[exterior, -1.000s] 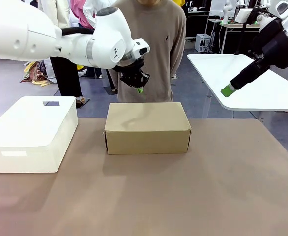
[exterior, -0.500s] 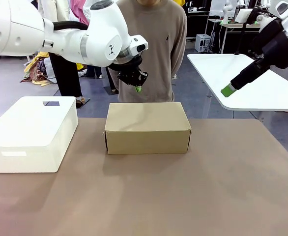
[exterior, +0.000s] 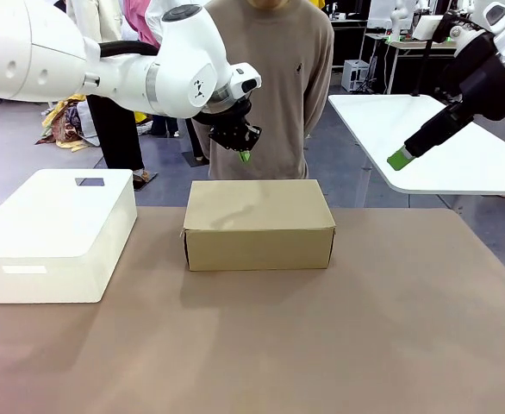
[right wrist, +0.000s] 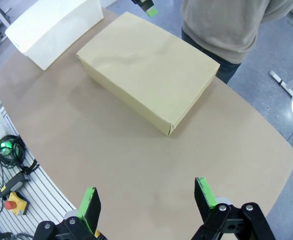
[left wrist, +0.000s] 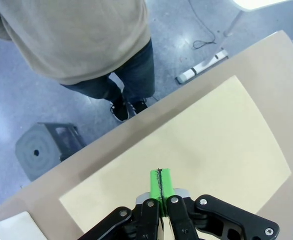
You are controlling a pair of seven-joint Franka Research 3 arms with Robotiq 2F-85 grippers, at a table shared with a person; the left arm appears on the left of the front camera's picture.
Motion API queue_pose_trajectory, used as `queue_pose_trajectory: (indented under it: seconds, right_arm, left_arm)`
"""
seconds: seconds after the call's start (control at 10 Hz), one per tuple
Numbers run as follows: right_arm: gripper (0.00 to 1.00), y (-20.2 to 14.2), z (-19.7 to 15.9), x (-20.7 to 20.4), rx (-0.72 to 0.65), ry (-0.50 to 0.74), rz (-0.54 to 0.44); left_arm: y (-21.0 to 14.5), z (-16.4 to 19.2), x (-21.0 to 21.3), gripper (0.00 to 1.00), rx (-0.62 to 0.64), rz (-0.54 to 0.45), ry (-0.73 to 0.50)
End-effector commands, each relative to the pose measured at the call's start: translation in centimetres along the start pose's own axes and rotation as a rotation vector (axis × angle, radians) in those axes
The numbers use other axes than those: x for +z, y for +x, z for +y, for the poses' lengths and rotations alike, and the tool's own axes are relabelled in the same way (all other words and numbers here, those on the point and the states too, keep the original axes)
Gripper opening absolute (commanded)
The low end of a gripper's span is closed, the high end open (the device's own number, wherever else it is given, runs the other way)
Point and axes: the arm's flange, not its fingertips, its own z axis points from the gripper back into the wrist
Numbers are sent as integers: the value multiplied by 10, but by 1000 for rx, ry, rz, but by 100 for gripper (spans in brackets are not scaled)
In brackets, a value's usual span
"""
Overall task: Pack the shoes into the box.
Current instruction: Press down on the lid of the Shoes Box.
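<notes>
Closed cardboard box (exterior: 258, 223) on a brown table (exterior: 321, 345).
Left gripper (exterior: 245, 156) hangs above it, fingers pressed together, empty; right gripper (right wrist: 149, 200) hovers with fingers spread wide apart.

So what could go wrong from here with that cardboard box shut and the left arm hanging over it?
1. The box has its lid down, and the left tool above its far edge is shut, so lifting the flap may just push the box across the table.
2. The person stands right behind the box, close to the left arm's path.
3. The right tool is open, far off to the side.
</notes>
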Motion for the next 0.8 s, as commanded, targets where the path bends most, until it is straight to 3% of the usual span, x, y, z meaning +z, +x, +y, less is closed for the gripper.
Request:
queue_pose_trajectory:
  seconds: [0.0, 0.2, 0.7]
  right_arm:
    - [100, 0, -1, 0, 4, -12, 5]
    - [100, 0, -1, 0, 4, -12, 5]
    - [100, 0, -1, 0, 4, -12, 5]
  left_arm:
    - [0, 1, 2, 0, 8, 5, 9]
    - [0, 0, 0, 0, 0, 0, 0]
    - [-49, -23, 78, 0, -125, -11, 78]
